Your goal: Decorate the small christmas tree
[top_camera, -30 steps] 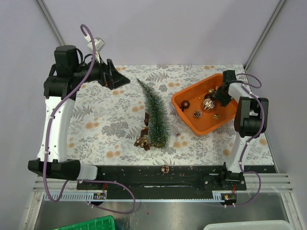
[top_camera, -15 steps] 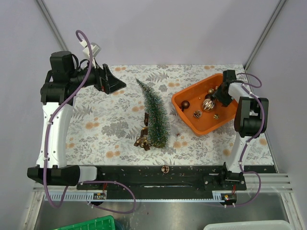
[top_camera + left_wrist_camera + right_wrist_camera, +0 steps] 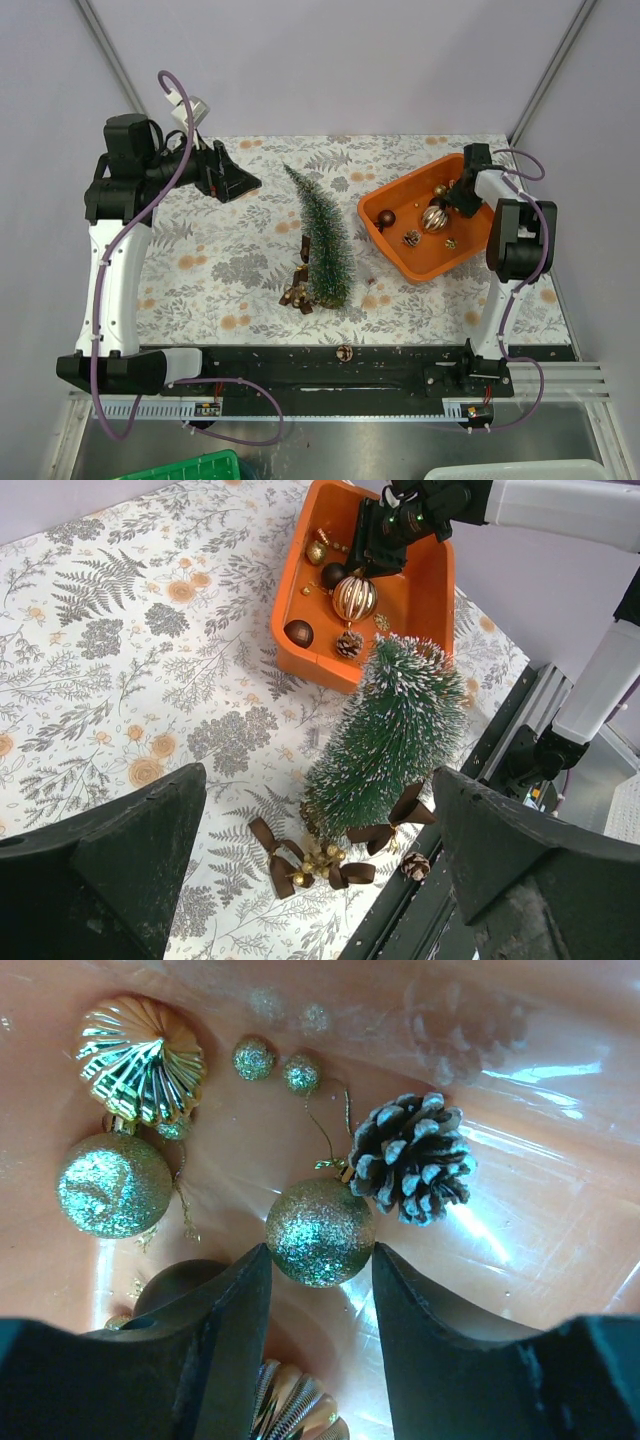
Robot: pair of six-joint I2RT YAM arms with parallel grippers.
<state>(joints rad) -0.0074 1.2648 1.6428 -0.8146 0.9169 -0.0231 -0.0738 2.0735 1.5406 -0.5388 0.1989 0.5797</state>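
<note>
The right end effector (image 3: pixel 320 1270) is down in the orange tray (image 3: pixel 388 246). Its fingers are half spread, one on each side of a gold glitter ball (image 3: pixel 320 1232). They do not look clamped on it yet, and the ball rests on the tray floor. The left end effector (image 3: pixel 245 180) is spread wide and empty above the far left of the bench (image 3: pixel 200 260). The small christmas tree (image 3: pixel 325 240) stands upright in the middle of the bench, apart from the tray. Brown ribbon bows (image 3: pixel 297 292) lie just beside it.

The step in hand seems to be picking up one ornament. To do it well, the fingers should go a little deeper and meet the ball at its widest part, because a round ball can slip out forward. The pine cone (image 3: pixel 412 1158) sits just beside the ball, so the closing should be slow and the lift straight up.
</note>
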